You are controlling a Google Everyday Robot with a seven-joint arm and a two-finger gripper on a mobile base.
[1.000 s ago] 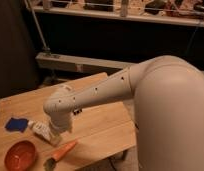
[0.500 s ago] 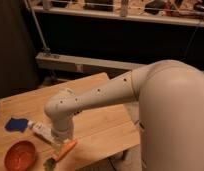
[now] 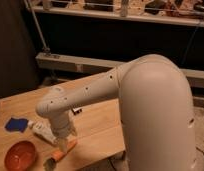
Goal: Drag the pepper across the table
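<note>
The pepper (image 3: 66,149) is slim and orange and lies near the front edge of the light wooden table (image 3: 95,125), with its dull green stem end pointing front-left. My gripper (image 3: 62,141) hangs from the white arm and points straight down, right over the middle of the pepper and covering part of it. I cannot make out whether it touches the pepper.
A round orange bowl (image 3: 20,155) sits at the front left. A white tube (image 3: 42,131) lies just left of the gripper, and a blue object (image 3: 16,124) lies beyond it. A small dark item (image 3: 77,110) is behind the arm. The table's front edge is close to the pepper.
The arm's wrist and gripper have turned and shifted slightly, still over the pepper. The pepper, bowl and tube have stayed about where they were.
</note>
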